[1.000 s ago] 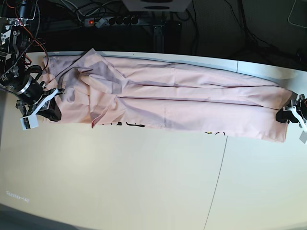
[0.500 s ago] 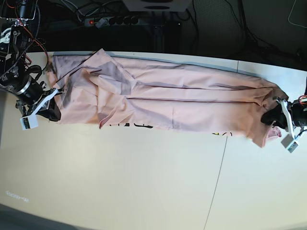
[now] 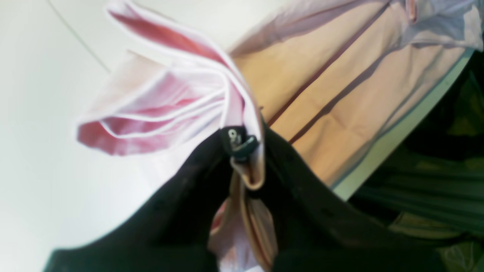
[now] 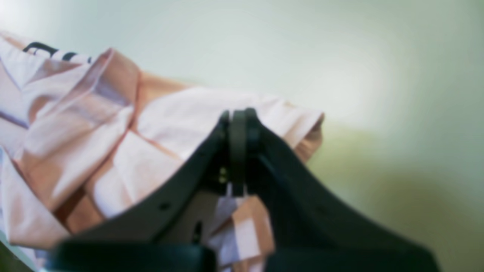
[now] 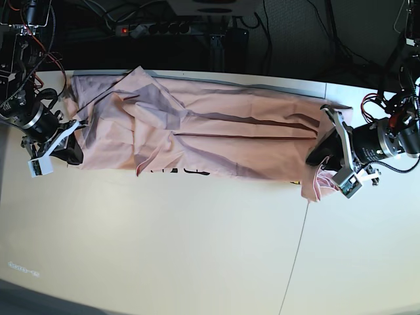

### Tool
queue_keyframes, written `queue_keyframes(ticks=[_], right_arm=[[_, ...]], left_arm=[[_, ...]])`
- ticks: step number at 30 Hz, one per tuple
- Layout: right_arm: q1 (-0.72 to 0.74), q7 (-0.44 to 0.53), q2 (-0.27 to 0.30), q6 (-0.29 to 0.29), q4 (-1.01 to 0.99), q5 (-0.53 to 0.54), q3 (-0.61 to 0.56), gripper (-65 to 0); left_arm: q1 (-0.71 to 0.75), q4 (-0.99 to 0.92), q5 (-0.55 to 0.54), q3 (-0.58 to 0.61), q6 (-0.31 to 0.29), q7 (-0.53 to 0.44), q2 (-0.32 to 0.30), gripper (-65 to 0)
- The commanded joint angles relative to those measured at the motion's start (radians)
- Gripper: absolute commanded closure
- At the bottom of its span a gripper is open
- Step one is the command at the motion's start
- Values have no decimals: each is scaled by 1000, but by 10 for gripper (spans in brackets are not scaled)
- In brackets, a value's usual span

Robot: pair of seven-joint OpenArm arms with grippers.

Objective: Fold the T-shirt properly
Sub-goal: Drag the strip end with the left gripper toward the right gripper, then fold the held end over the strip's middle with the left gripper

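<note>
The black two-fingered left gripper [image 5: 321, 156], on the right side of the base view, reaches leftward from its metal-collared wrist, raised over the table. Its jaws are pinched tight on bunched hem layers of the pale pink cotton T-shirt [image 5: 230, 134]. The black right gripper [image 5: 71, 152], at the far left, points rightward and slightly nearer, jaws pressed together, empty above the T-shirt's edge.
</note>
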Motion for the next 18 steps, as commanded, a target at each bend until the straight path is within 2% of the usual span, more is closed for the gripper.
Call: queue_keyframes(ticks=[1, 6, 10, 13, 18], right_arm=[[11, 20, 19, 45, 15, 11, 10, 0], [10, 19, 19, 45, 15, 11, 10, 0], [9, 20, 19, 45, 15, 12, 10, 0], [9, 20, 19, 45, 15, 12, 10, 0], [8, 19, 19, 45, 15, 12, 10, 0]], left_arm=[[-14, 13, 2, -12, 25, -28, 6, 0], [-13, 13, 43, 12, 25, -32, 96, 0], [-14, 13, 62, 85, 25, -38, 157, 0], [-14, 13, 118, 157, 27, -46, 219, 0], [-20, 10, 234, 217, 77, -64, 315, 0]])
